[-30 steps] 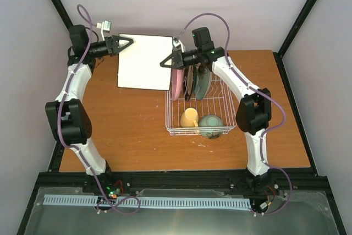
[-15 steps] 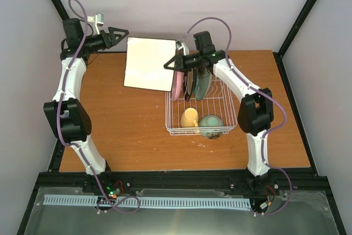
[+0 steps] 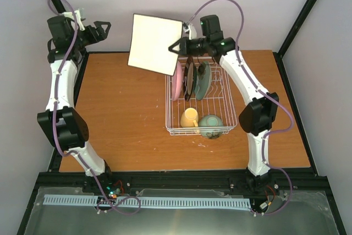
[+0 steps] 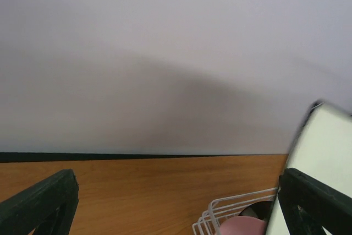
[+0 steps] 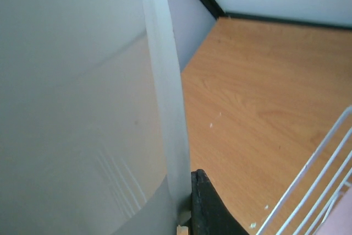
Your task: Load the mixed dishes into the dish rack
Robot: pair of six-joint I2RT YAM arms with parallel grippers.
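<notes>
Right now my right gripper [image 3: 176, 48] pinches the right edge of the one cream square plate [image 3: 155, 43], held tilted in the air at upper centre of the top view. My left gripper [image 3: 103, 27], upper left, gapes wide, holding nothing. The dish rack [image 3: 233, 108] holds three upright plates: pink plate [image 3: 177, 81], dark brown plate [image 3: 190, 81], teal plate [image 3: 203, 81]. One yellow mug [image 3: 190, 118] and one green bowl [image 3: 211, 125] sit at its lower end.

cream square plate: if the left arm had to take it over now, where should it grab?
The free left edge of the cream square plate, mid-side, coming in from the left with the fingers straddling the thin rim. The plate hangs tilted in the air and is flat, so only its edges offer a hold. The right gripper pinches the right edge. The open left gripper sits on the free side.
</notes>
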